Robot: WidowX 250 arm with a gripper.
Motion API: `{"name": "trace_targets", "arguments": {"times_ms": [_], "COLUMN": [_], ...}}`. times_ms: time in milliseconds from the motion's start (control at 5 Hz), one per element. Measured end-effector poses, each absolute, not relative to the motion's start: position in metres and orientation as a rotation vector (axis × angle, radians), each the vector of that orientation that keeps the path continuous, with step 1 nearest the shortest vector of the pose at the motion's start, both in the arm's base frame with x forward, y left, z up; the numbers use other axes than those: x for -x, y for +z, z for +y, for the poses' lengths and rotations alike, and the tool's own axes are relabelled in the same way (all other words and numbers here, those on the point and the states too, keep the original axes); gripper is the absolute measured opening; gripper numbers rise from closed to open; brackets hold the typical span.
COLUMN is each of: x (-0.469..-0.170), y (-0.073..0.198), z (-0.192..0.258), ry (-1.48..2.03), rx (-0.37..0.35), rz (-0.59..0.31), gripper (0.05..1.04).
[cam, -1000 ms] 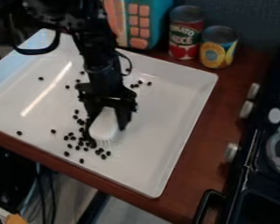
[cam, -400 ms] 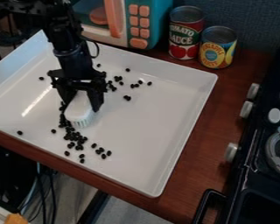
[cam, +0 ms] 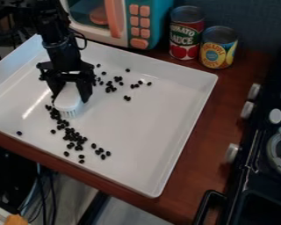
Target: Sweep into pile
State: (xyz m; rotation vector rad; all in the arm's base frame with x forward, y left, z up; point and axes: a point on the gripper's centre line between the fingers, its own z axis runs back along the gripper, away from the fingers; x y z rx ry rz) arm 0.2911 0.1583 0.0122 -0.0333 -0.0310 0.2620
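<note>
The jaws (cam: 68, 90) grip the white brush (cam: 68, 100) at the tray's (cam: 149, 132) left side. Sweeping too fast could scatter the black beans (cam: 75, 137) beside its bristles.

A mock kitchen within a lab-like workspace is suggested. The kitchen look is given by a toy microwave (cam: 142, 25) in teal and pink, two food cans (cam: 186, 37) and a black stove (cam: 263, 171) with knobs, set along a wooden worktop (cam: 204, 136). The lab character is indicated by a robot arm (cam: 62, 52) and by loose cables (cam: 52, 189) seen below the worktop.
</note>
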Motion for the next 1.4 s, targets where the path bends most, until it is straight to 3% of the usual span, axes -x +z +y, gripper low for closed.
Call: {"name": "trace_targets", "arguments": {"times_ms": [200, 400, 800, 1000, 1400], "x": [-0.288, -0.281, -0.296, -0.295, -0.257], "y": [0.014, 0.022, 0.075, 0.08, 0.073], "z": [0.155, 0.14, 0.1, 0.075, -0.006], "ry": [0.254, 0.277, 0.305, 0.285, 0.118], "rx": [0.069, 0.157, 0.322, 0.359, 0.314], "rz": [-0.02, 0.028, -0.006, 0.006, 0.001], "gripper": [0.762, 0.762, 0.762, 0.762, 0.762]}}
